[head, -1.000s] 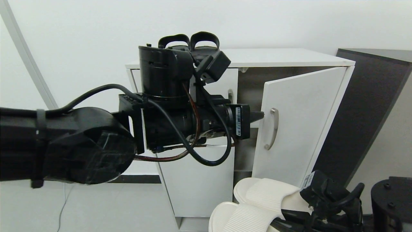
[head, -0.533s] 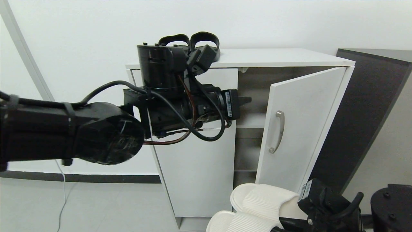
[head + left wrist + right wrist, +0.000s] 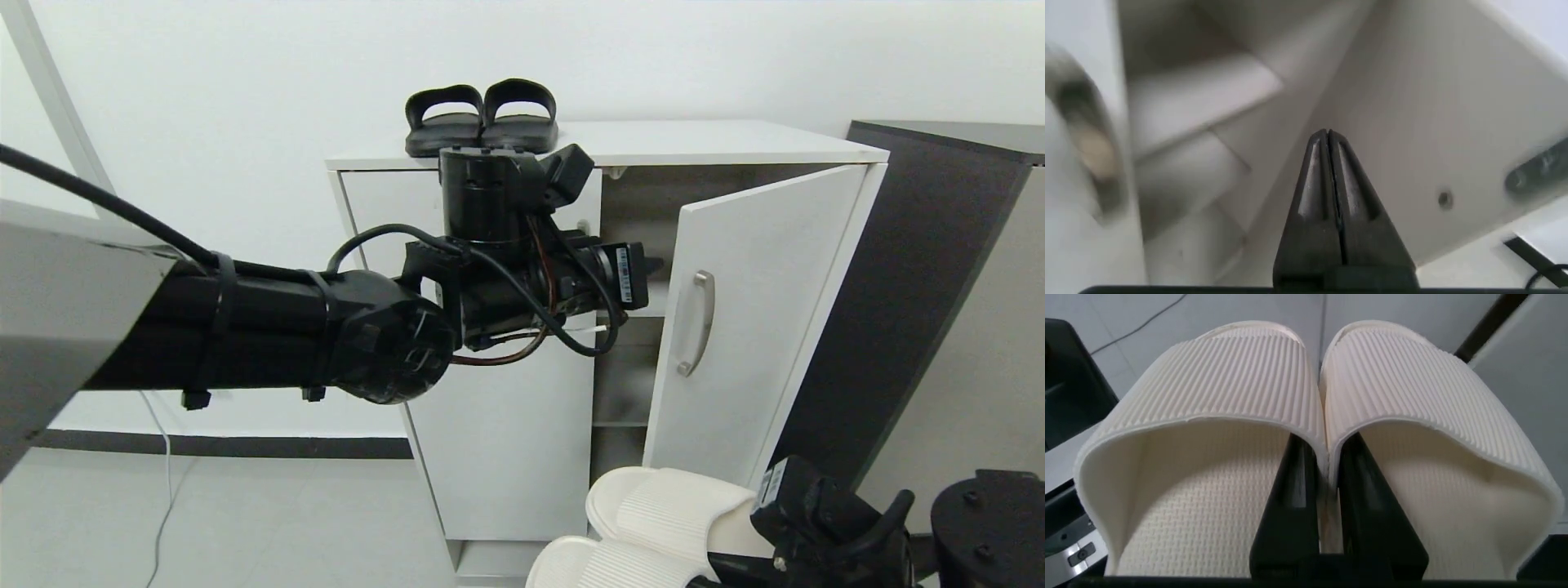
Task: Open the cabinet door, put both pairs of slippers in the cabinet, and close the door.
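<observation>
- Comparing with one second ago, the left gripper [image 3: 653, 265] no longer presses its tip against the inner edge of the right door [image 3: 759, 327]. It now sits in the opening between this door and the closed left door [image 3: 506, 441], near the open door's edge and about level with the upper end of the handle [image 3: 694, 322].
- The right door stands somewhat wider open than one second ago, and about the same as half a second ago.
- The wrist of the left arm has gone lower in the head view, so the black slippers [image 3: 482, 118] are now seen whole. They lie side by side on the top of the cabinet [image 3: 735, 139], toward its left end.
- The fingers [image 3: 1315, 188] of the left gripper are pressed together and hold nothing.
- The right gripper [image 3: 1323, 469] is low in front of the cabinet, as before. It is clamped on the white slippers [image 3: 653, 514], with its two fingers squeezing the inner side walls of the pair together.
- Inside the opening, pale shelves [image 3: 620, 392] are visible.
- The white cabinet stands on a pale grey floor [image 3: 245, 523] against a white wall [image 3: 204, 98] with a dark skirting strip [image 3: 220, 447].
- A thin cable [image 3: 167, 506] comes down to the floor at the left.
- A dark panel [image 3: 922, 286] stands just beside the cabinet on the right.
</observation>
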### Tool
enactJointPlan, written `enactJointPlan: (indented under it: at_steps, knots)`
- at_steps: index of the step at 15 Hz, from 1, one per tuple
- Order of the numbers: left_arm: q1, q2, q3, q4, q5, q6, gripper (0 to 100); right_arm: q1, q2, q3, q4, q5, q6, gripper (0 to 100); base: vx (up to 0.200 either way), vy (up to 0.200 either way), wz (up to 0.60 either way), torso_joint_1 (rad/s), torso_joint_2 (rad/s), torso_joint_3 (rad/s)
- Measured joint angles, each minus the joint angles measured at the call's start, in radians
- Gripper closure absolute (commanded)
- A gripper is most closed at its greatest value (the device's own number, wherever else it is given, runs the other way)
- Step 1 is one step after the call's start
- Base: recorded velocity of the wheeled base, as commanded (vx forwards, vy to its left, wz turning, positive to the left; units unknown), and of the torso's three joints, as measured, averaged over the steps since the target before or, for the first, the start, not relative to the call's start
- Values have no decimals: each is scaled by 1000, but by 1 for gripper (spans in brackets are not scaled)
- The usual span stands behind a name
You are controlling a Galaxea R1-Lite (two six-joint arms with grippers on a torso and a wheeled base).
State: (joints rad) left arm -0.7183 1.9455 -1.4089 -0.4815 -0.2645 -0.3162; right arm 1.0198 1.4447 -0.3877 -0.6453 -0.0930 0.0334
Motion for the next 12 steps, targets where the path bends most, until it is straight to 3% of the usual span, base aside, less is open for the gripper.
enactJointPlan:
  at_steps: [4,5,9,12]
  knots:
    - [-106,-46,73,-59,39,3,100,1,2,2,0,-1,0,100,-200,0,0,1,4,-1]
    - [-121,-61,89,-61,40,6,100,1,2,3,-1,-1,0,100,0,0,0,0,0,0]
    - [-104,-126,147,-70,90,24,100,-32,16,-16,-6,-13,6,100,0,0,0,0,0,0]
    - [-62,-265,254,-59,210,94,100,-114,65,-63,-7,-90,19,100,0,0,0,0,0,0]
